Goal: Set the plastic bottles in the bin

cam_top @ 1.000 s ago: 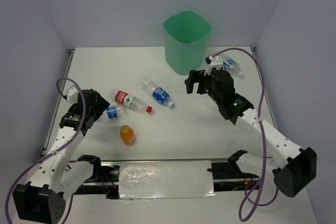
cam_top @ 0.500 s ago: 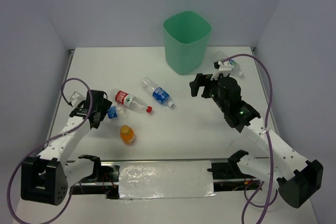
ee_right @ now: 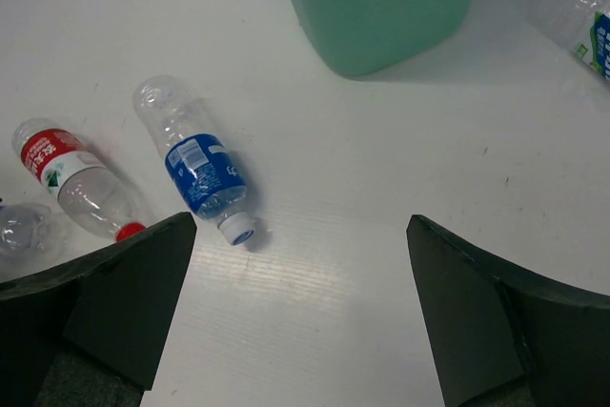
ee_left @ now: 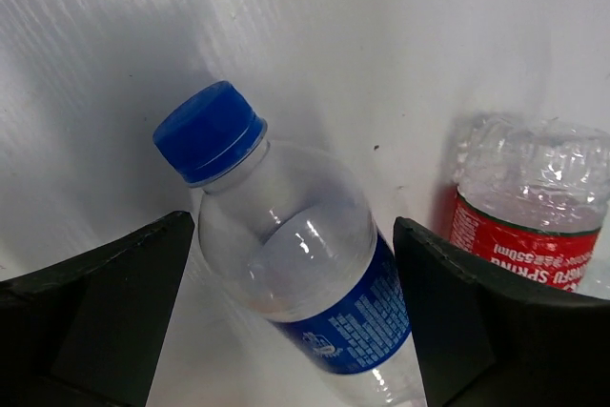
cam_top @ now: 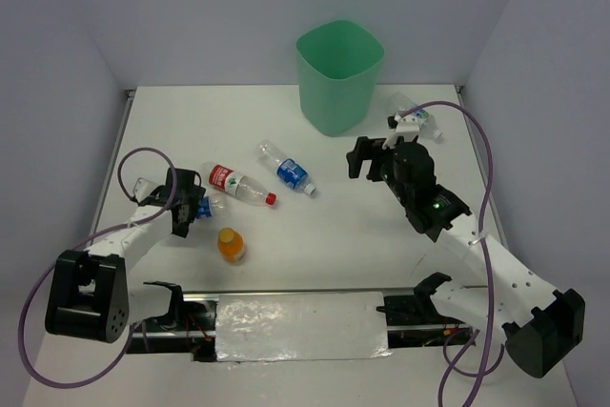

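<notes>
Both left gripper (ee_left: 291, 235) and right gripper (ee_right: 300, 226) had fingers wide and empty, left straddling a blue-capped clear plastic bottle (ee_left: 305, 278) on the white bench (ee_left: 429, 45), which could roll aside if pinched off-centre.

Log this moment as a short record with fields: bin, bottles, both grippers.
bin: mint-green bin, upright at the far side of the table
bottles in view: five, all outside the bin
left gripper: open, jaws either side of the lying blue-capped bottle, not closed on it
right gripper: open, empty, above bare table
centre: blue-label bottle and red-label bottle, both lying
near edge: orange-capped bottle
right of bin: clear bottle, partly hidden by the right arm
</notes>
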You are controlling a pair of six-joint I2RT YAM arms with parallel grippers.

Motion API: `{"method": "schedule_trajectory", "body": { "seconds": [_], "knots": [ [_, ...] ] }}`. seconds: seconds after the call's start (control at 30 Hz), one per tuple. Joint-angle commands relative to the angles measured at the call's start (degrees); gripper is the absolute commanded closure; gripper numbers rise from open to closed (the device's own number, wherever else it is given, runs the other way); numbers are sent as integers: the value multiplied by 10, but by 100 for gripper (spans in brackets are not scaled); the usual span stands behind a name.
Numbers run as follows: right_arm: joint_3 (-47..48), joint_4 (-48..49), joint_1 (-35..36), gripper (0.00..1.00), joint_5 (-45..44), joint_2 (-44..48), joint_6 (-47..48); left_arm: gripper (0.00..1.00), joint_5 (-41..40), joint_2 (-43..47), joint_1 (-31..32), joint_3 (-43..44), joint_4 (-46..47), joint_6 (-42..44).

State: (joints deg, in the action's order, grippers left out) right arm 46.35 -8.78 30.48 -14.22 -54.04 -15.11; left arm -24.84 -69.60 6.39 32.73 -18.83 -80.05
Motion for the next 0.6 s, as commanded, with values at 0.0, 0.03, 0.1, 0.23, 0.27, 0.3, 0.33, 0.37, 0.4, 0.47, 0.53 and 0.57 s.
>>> {"method": "schedule_trajectory", "body": {
  "seconds": [0.0,0.03,0.1,0.23,0.27,0.3,0.33,0.37,0.4,0.47,0.53,0.57],
  "knots": [
    [-7,3,-2,0,-15,21,10,1,-15,-8,-4,-8,38,-27],
    [-8,2,-2,0,-16,23,10,3,-17,-10,-5,-7,40,-27],
    [-8,-3,-2,0,-17,29,10,11,-18,-15,-6,-6,50,-19],
    [-8,-11,-3,0,-20,43,5,34,-21,-33,-7,9,28,-25],
    [-8,-14,-3,0,-21,46,4,37,-21,-39,-7,10,25,-25],
    [-9,-15,-3,0,-22,52,4,45,-18,-40,-8,10,22,-24],
    [-11,-15,-3,0,-22,54,4,50,-16,-36,-8,9,22,-24],
    [-13,-14,-3,0,-23,58,3,53,-10,-33,-9,8,22,-22],
    [-13,-14,-5,0,-21,62,4,61,-9,-29,-9,8,20,-22],
    [-13,-13,-3,0,-5,65,12,66,-8,-7,-9,10,11,-15],
    [-16,-7,-4,0,17,69,35,70,-15,28,-9,24,-12,-6],
    [-20,2,-3,0,56,71,47,71,-20,43,-9,30,-20,9]
  ]
}}
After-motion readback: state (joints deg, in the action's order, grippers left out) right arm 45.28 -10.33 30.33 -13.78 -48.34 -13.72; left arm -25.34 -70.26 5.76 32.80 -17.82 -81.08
